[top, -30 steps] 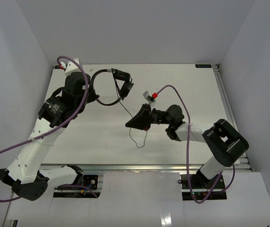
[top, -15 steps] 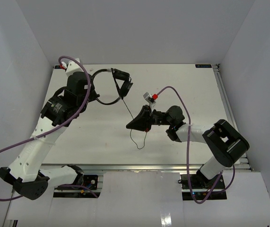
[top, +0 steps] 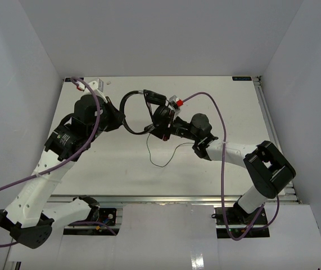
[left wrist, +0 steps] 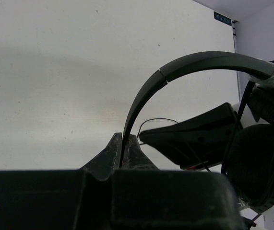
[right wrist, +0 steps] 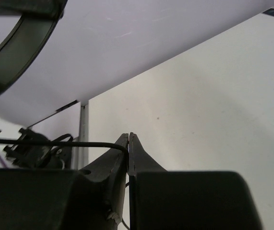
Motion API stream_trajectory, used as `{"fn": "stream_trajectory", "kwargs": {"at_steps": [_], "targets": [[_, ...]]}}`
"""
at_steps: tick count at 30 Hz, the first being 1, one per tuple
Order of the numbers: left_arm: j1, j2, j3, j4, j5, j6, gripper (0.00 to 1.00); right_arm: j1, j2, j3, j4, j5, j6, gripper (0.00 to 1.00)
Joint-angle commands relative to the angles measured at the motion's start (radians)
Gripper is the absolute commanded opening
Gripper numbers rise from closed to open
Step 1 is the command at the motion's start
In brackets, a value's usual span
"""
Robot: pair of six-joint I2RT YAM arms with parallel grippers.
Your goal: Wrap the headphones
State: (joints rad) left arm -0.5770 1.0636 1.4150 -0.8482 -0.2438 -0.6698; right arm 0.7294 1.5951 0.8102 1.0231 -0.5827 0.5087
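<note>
The black headphones (top: 127, 97) hang above the table between both arms. My left gripper (top: 118, 116) is shut on the thin headband (left wrist: 194, 62), which curves up out of its closed jaws (left wrist: 125, 143) in the left wrist view. The padded earcups (left wrist: 264, 167) sit at the headband's far end, and my right gripper (top: 156, 129) is close against them. In the right wrist view that gripper (right wrist: 128, 140) is shut on the thin black cable (right wrist: 55, 143), which runs off to the left. The loose cable (top: 163, 164) droops in a loop onto the table.
Purple robot cables (top: 216, 112) arch over both arms. The white table (top: 233, 107) ends at a metal rail on the right (top: 268, 129), and grey walls stand close on three sides. Both arm bases sit at the near edge.
My right gripper has carried the cable toward the table's far edge, to right beside the earcups. The left arm has turned the headphones, swinging the earcups toward the right gripper.
</note>
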Motion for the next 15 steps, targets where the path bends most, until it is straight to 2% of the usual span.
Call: {"fn": "stream_trajectory", "kwargs": {"at_steps": [1, 8, 15], "targets": [[0.003, -0.064, -0.036, 0.085, 0.106, -0.054, 0.0, 0.001, -0.008, 0.034, -0.112, 0.26, -0.111, 0.08], [0.003, -0.097, -0.098, 0.086, 0.123, -0.048, 0.0, 0.001, -0.024, -0.021, -0.036, 0.471, -0.125, 0.08], [0.003, -0.13, -0.175, 0.143, 0.287, -0.088, 0.0, 0.001, -0.012, -0.033, 0.031, 0.534, -0.106, 0.1]]}}
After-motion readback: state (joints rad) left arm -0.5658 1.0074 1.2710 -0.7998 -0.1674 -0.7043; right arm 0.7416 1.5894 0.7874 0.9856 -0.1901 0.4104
